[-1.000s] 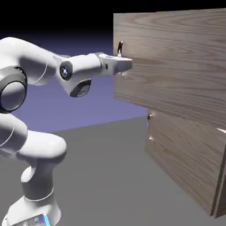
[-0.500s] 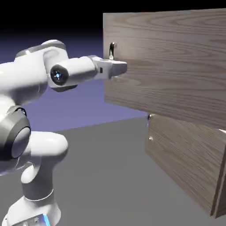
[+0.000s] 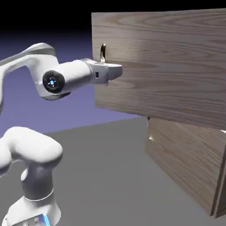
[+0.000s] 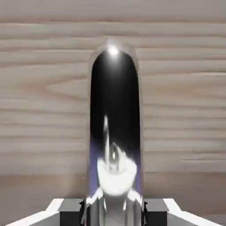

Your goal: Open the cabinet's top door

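The upper door, a large flat panel of grey-brown wood grain point(image 3: 163, 70), is at the exterior view's upper right; it stands swung out from the tall boxy grey-brown wooden cabinet point(image 3: 219, 185), its lower edge slanting down toward the exterior view's right. The grain runs in long streaks along the panel, with darker bands and curved figures; the hand view shows it paler, in pinkish-beige bands. The curved, mirror-smooth dark metal handle point(image 4: 114, 97) has a rounded end and carries bright white glints; in the exterior view it is upright near the door's free edge. The white end effector with small grey fingertips point(image 4: 114, 212) is closed narrowly on the handle, one fingertip at each side; the smooth, rounded white arm point(image 3: 73, 77) reaches in from the exterior view's left. The lower wood-grain door point(image 3: 185, 152) lies below and behind the upper one, partly hidden by it; a small shiny metal handle point(image 3: 149, 128) sits near its edge. The cabinet's interior and any contents cannot be made out; open room shows beneath the upper door's free end, over the plain grey floor point(image 3: 106, 172), between the arm's base and the lower door.
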Available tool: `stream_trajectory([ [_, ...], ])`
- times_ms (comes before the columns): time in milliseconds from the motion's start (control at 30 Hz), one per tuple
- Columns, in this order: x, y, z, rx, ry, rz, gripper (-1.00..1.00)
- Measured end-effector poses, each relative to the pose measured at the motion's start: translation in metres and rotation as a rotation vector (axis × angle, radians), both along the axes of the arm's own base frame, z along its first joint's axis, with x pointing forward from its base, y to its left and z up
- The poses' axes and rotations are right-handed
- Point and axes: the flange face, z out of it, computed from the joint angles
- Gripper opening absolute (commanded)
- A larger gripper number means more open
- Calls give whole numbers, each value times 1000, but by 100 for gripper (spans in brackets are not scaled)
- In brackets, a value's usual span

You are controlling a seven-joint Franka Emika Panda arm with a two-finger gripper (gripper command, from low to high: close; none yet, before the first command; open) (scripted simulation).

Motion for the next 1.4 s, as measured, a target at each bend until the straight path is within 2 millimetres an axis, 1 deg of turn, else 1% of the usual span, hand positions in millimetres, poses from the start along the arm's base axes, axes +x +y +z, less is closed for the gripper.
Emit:
stream_trajectory([
  [267, -26, -47, 0, -2, 0, 109, -100],
  [433, -41, -83, 0, 6, 1, 196, -100],
  [600, -56, -130, 0, 2, 1, 293, -100],
  [800, -69, -196, 0, 2, 1, 433, -100],
  [933, -73, -240, 0, 2, 1, 524, -100],
  [1100, -72, -291, 0, 1, 1, 627, -100],
  [1400, -60, -369, 0, 1, 1, 790, -100],
])
